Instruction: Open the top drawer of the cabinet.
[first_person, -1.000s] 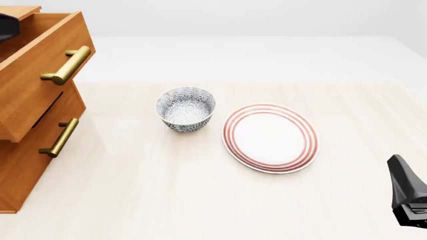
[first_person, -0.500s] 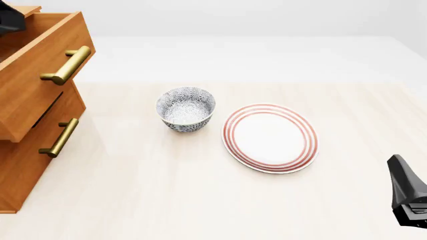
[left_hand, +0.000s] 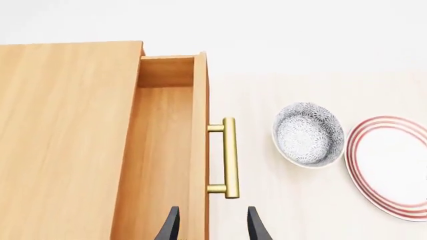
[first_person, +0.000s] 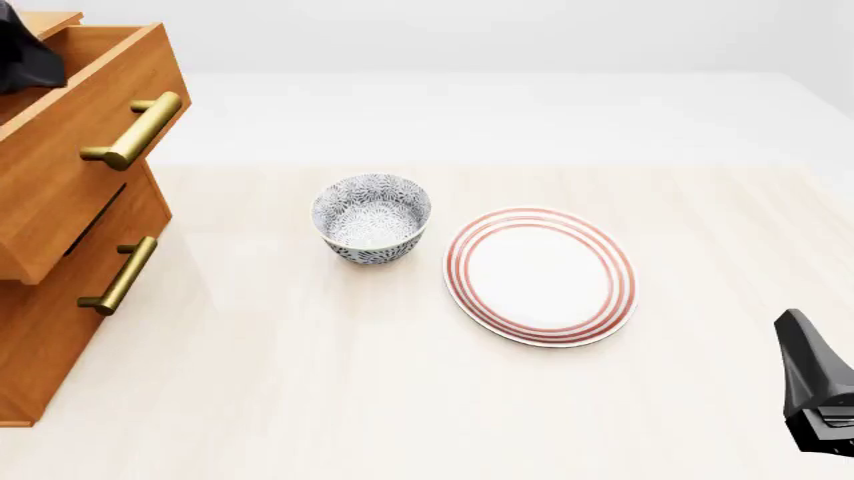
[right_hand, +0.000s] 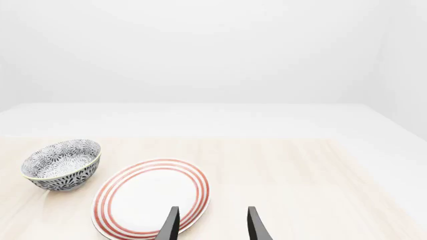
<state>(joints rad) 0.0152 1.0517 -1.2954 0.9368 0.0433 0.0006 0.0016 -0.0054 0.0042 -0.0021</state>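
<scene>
Left tool (left_hand: 208, 227) open, gripping nothing, poised above top drawer (first_person: 83, 150), reaching further into front view's upper-left corner than 0.5 s ago. Top drawer pulled out from cabinet (first_person: 60, 330), pale interior exposed, unmoved since; opening looks done. Right tool (right_hand: 208, 225) open, idle near plate (first_person: 541, 275); bowl (first_person: 371, 218) unmoved on bench (first_person: 334, 380).
</scene>
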